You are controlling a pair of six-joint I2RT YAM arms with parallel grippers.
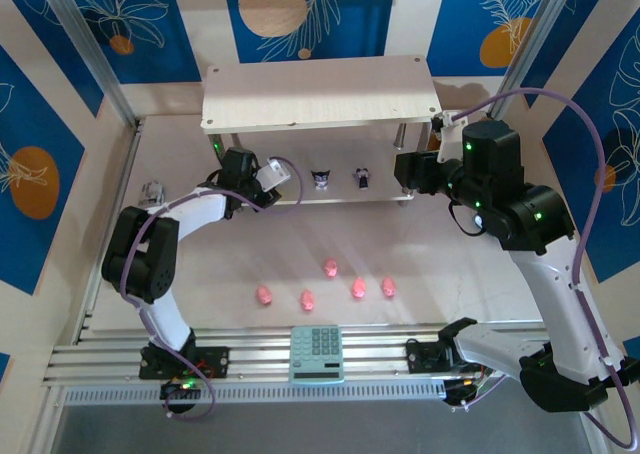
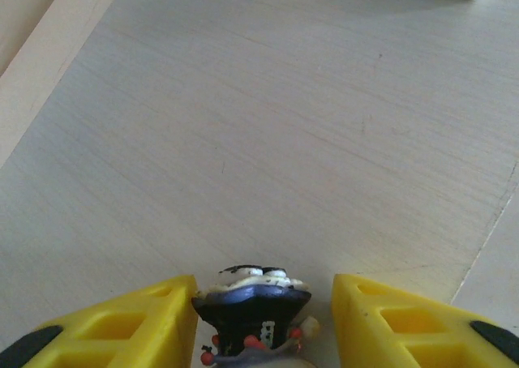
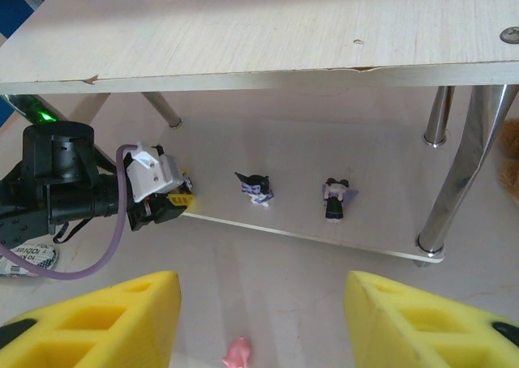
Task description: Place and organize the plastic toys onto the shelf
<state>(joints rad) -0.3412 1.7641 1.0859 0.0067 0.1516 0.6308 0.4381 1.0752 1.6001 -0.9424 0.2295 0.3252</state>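
Observation:
The shelf (image 1: 320, 94) stands at the back of the table, with a lower level (image 1: 385, 196) beneath its top board. My left gripper (image 2: 263, 319) reaches onto the left end of that lower level. Its jaws are open around a dark figurine with a white face (image 2: 251, 307): the left finger (image 2: 154, 323) touches it, the right finger (image 2: 397, 323) stands clear. Two more dark figurines (image 3: 258, 188) (image 3: 336, 198) stand further right on the lower level. Several pink pigs (image 1: 331, 267) lie on the table in front. My right gripper (image 3: 259, 319) hovers open and empty before the shelf.
A calculator (image 1: 317, 354) lies on the rails at the near edge. A silver toy car (image 1: 152, 192) sits left of the shelf, and brown plush (image 3: 511, 153) shows past the shelf's right legs (image 3: 462, 173). The pink pigs lie well away from my right gripper.

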